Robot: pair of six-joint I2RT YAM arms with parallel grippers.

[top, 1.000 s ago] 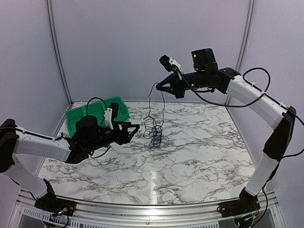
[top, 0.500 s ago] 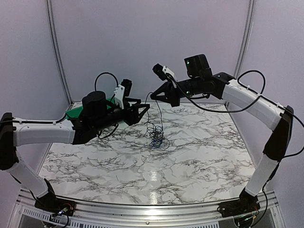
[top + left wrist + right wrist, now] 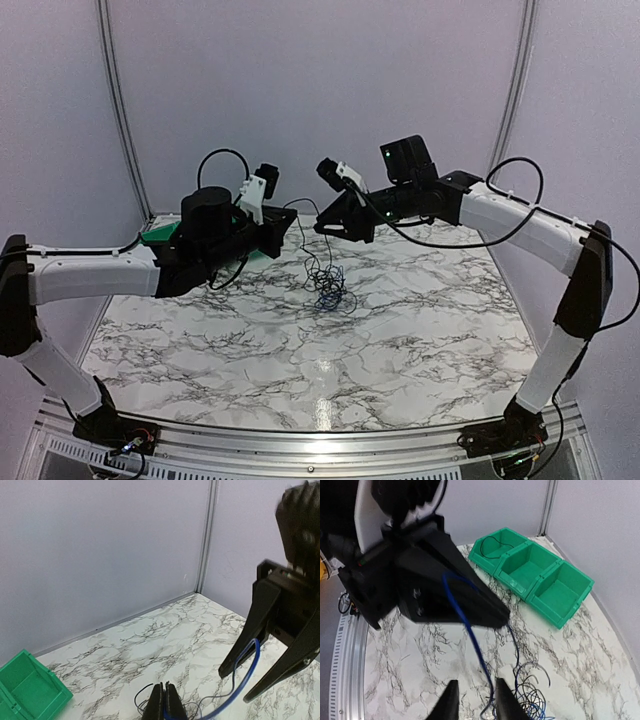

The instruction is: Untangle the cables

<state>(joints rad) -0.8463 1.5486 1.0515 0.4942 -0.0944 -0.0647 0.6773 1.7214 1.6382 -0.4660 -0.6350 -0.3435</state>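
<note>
Cables [image 3: 327, 285] lie in a loose tangle mid-tabletop [image 3: 430, 340], below and between my two claws, with strands rising nearly upright to both. Green bins [image 3: 559, 611] stand at the far left. One end compartment holds a black coil [image 3: 492, 544]; the other two look bare. My left claw [image 3: 164, 692] is clenched on a blue strand [image 3: 465, 615]. My right claw [image 3: 476, 702], tip to tip with it, seems released, jaws apart around that strand.

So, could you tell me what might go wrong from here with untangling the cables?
The thin blue cable, pinched in the shut left gripper, passes between the fingers of the open right gripper and could snag there. The loose tangle of thin dark wires lies on the marble-patterned table below; pulling upward may tighten its knots.
</note>
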